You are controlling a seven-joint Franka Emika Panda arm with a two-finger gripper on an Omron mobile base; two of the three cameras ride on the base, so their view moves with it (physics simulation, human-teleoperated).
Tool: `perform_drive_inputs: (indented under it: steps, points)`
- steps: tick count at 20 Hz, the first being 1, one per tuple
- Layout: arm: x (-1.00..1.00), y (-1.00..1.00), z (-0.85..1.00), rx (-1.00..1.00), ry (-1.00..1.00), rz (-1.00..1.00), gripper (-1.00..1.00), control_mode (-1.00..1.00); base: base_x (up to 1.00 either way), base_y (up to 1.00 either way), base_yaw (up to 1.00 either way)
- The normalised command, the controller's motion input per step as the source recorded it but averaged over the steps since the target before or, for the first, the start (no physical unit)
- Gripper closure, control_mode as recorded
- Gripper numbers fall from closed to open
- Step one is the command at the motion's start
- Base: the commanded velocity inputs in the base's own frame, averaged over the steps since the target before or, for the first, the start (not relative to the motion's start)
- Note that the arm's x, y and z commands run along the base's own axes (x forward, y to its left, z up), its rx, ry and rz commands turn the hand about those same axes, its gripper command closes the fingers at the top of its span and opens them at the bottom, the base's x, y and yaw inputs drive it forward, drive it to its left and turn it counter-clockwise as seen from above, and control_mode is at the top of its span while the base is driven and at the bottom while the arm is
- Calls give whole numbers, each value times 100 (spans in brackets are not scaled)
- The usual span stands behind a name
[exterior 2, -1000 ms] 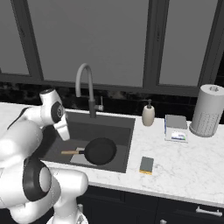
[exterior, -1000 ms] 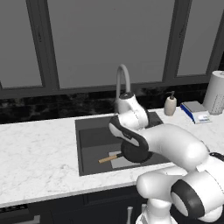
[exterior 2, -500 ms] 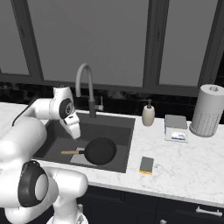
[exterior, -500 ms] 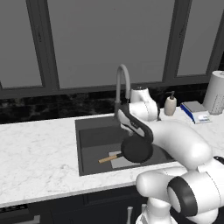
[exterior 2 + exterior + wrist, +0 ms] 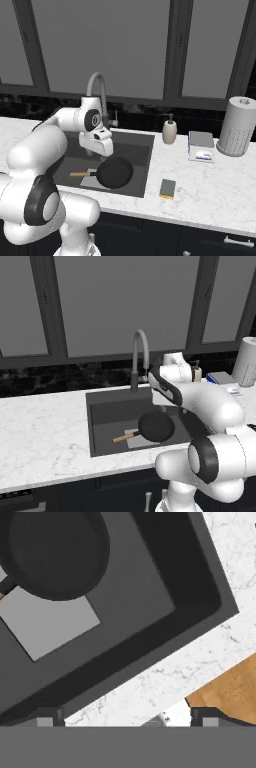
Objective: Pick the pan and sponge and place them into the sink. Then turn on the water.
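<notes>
Swinging my spread, empty gripper (image 5: 102, 147) rightward off the pan (image 5: 114, 172) resting in the sink (image 5: 142, 140); sponge (image 5: 167, 188) comes next.

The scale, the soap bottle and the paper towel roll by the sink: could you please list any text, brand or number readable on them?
None can be read.
Scale: a small blue patch at its front edge, too blurred to read.
Soap bottle: plain, no label.
Paper towel roll: a dotted texture, no text.
</notes>
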Motion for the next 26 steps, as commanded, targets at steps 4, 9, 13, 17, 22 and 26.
perform_drive_inputs:
  steps: [4,9,13,17,22,26]
  points:
    - [-8,-68,0,0,15,17,-100,-100,0,0,0]
    - [-16,-78,0,3,6,11,-100,-100,0,0,0]
    - [-18,-79,0,11,0,10,-100,-100,0,0,0]
    - [-8,-74,0,17,-4,6,-100,-100,0,0,0]
    - [-6,-52,0,11,-2,8,-100,-100,0,0,0]
    - [-1,-27,-1,3,0,9,-100,-100,0,0,0]
